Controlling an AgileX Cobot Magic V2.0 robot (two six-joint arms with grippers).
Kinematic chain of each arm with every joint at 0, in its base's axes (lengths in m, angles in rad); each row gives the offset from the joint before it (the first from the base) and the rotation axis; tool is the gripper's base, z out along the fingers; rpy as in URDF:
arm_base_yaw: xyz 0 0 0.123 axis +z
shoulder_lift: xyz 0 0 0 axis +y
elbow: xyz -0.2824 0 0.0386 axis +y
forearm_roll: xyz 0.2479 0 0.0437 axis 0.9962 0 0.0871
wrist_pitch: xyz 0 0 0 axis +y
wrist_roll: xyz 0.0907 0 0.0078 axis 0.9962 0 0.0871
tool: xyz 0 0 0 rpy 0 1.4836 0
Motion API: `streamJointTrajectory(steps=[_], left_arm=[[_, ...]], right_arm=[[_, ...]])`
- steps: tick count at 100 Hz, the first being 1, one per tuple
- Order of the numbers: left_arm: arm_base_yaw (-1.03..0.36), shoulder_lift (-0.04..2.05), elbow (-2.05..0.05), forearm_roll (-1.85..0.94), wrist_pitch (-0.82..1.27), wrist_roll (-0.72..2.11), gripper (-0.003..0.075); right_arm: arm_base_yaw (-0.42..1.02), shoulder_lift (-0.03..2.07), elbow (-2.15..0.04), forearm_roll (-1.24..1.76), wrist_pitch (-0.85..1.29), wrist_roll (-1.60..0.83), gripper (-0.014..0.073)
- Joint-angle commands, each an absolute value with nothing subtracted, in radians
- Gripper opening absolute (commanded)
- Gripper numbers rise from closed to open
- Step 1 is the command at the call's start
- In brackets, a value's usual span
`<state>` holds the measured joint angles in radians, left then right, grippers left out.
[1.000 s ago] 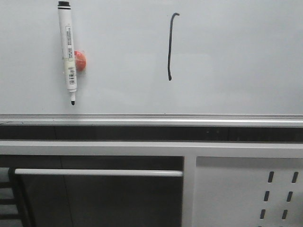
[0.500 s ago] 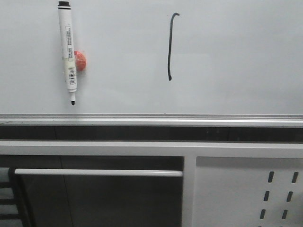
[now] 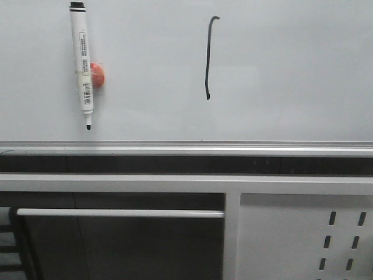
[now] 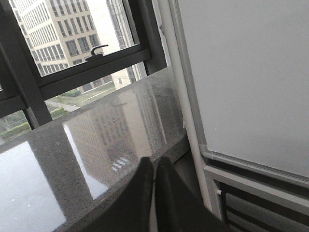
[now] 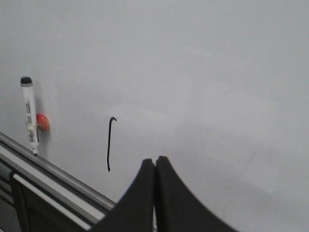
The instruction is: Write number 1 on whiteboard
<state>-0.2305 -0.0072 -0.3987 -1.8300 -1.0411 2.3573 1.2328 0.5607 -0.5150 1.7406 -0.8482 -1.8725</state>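
The whiteboard (image 3: 291,70) fills the upper front view, with its silver bottom rail (image 3: 186,144). The number 1 (image 3: 208,57) is a thin black vertical stroke with a small hook at its top; it also shows in the right wrist view (image 5: 110,144). A white marker pen (image 3: 81,64) hangs tip-down on the board beside a red magnet (image 3: 97,75). No gripper shows in the front view. My right gripper (image 5: 155,161) is shut and empty, away from the board and the stroke. My left gripper (image 4: 154,161) is shut and empty over a stone sill (image 4: 72,159), beside the board's edge (image 4: 251,82).
Below the rail are a dark gap, a grey frame bar (image 3: 116,213) and a white perforated metal panel (image 3: 326,239) at lower right. In the left wrist view a dark window frame (image 4: 87,67) and the board's white upright post (image 4: 186,111) stand close by.
The front view has shifted slightly, so the marker and stroke sit a few pixels to the left. My right gripper has also moved and turned slightly.
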Motion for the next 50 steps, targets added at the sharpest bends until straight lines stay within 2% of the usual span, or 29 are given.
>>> streamJointTrajectory(steps=[1,33,50], left_arm=[[-0.228,-0.033,-0.418,-1.847,-0.989,2.356,-0.0018],[-0.228,-0.033,-0.418,-1.847,-0.989,2.356,-0.0018],[-0.228,-0.033,-0.418,-1.847,-0.989,2.356,-0.0018]], right_arm=[[1.078,0.563,-0.540,1.660,-0.610,-1.878,-0.0079],[0.402,0.559,-0.540,1.685,0.060,-1.878,-0.0079],[0.110,0.559,-0.540,1.685,0.290,-1.878,-0.0079]])
